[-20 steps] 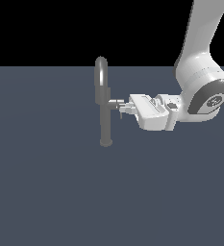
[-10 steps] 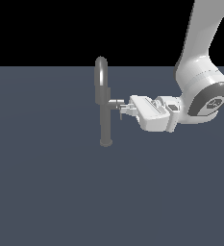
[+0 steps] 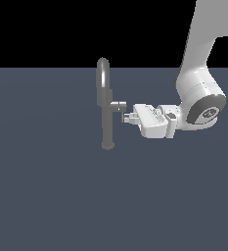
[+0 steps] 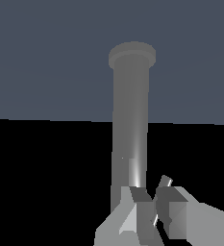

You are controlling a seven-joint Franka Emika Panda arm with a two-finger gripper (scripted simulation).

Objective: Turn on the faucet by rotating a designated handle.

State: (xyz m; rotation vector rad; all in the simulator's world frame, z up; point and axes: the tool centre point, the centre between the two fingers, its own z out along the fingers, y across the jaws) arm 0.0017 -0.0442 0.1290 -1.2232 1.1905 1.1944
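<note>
- A simulated test scene, not a real room: a flat, featureless slate-blue floor [image 3: 47, 196] meets a pure black backdrop at 12 o'clock.
- Untextured render surfaces: a plain grey faucet [image 3: 105, 112], and at 3 o'clock a smooth white robot arm [image 3: 198, 83].

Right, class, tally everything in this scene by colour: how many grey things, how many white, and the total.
Grey: 2, the tall grey metallic faucet and its short grey cylinder handle.
White: 1, the white robot arm's gripper.
Total: 3.
</note>
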